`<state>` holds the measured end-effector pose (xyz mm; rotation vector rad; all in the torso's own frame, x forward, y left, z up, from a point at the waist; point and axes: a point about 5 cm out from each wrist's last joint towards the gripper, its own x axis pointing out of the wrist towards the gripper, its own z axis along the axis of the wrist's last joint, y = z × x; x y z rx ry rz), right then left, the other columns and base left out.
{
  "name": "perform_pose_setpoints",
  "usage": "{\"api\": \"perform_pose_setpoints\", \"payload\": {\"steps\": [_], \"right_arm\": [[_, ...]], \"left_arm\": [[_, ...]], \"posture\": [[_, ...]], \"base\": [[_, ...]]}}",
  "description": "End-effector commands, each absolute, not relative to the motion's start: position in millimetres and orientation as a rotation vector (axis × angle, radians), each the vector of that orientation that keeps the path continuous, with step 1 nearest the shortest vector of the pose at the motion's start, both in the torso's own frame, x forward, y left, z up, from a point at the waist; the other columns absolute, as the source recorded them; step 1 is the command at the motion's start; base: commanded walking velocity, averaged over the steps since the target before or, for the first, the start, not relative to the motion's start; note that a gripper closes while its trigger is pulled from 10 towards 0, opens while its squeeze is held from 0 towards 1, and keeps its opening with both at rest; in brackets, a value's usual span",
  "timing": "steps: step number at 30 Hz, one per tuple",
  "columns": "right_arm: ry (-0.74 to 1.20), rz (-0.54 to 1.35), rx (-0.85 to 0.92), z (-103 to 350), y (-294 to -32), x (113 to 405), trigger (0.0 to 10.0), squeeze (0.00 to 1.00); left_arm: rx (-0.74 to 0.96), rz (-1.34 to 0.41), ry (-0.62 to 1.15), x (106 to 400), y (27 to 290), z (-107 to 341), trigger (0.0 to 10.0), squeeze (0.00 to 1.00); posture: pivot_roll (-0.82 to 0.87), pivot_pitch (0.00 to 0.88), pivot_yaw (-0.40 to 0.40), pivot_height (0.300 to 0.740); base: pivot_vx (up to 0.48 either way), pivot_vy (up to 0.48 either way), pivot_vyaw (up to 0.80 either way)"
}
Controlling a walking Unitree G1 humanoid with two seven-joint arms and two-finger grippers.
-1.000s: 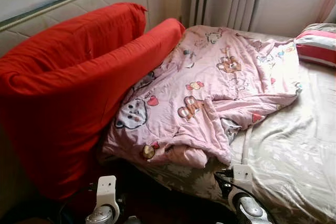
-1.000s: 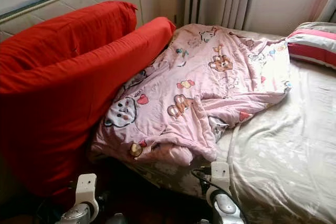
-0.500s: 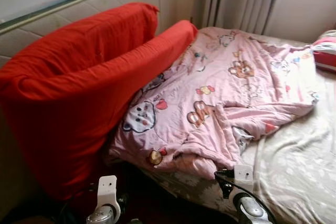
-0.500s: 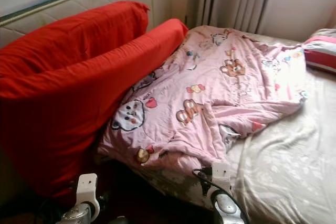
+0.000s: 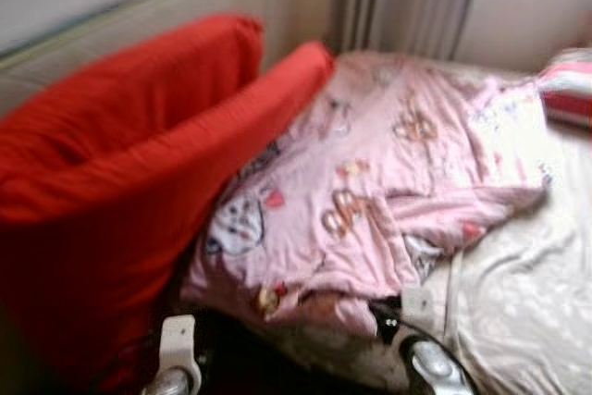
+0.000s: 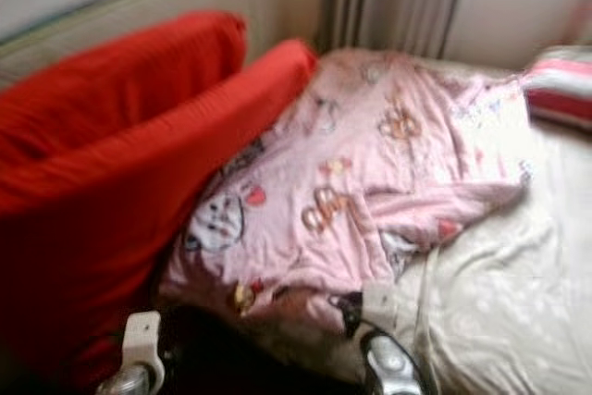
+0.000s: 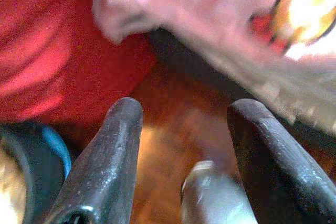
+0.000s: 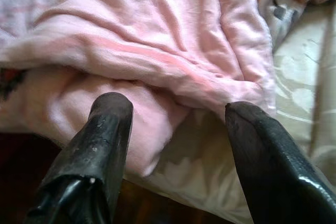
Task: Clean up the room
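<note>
Lying rumpled across the bed [image 5: 518, 302], against the red cushions [image 5: 120, 182]: pink cartoon-print quilt [image 5: 370, 191], probably soft, light, floppy. Right gripper [image 8: 176, 129] hovering fingers wide at its bunched near edge, likely best pinched there. Left gripper [image 7: 184, 145] hanging wide over floor.

Both silver, rounded metal arms are ending in white plastic wrist brackets, the left gripper [image 7: 184, 124] and right gripper [image 8: 178, 121] each showing 2 long, glossy black fingers.
</note>
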<state>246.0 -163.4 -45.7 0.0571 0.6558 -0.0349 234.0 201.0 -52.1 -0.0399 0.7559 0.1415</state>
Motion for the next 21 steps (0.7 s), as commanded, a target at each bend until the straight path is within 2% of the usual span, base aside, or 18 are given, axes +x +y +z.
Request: {"api": "perform_pose_setpoints", "payload": {"steps": [1, 19, 20, 21], "right_arm": [[0.663, -0.058, 0.053, -46.6, -171.0, 244.2, 10.0, 0.00], [0.662, -0.058, 0.053, -46.6, -170.9, 244.2, 10.0, 0.00], [0.637, -0.058, 0.037, -43.6, -173.4, 247.1, 10.0, 0.00], [0.615, -0.059, 0.026, -40.8, -175.1, 249.8, 10.0, 0.00]], "left_arm": [[-0.061, 0.132, 0.777, 229.3, 193.8, -56.6, 10.0, 0.00], [-0.061, 0.131, 0.776, 229.3, 194.0, -56.5, 10.0, 0.00], [-0.046, 0.140, 0.724, 239.5, 200.6, -48.0, 10.0, 0.00], [-0.031, 0.145, 0.678, 248.6, 206.0, -39.9, 10.0, 0.00]], "posture": [[-0.10, 0.000, 0.036, 0.656], [-0.10, 0.001, 0.037, 0.656], [-0.12, 0.127, 0.063, 0.656], [-0.12, 0.131, 0.071, 0.656]], "base": [[0.334, 0.000, 0.00], [0.334, 0.000, 0.00], [0.000, 0.000, 0.00], [0.000, 0.000, 0.00]]}}
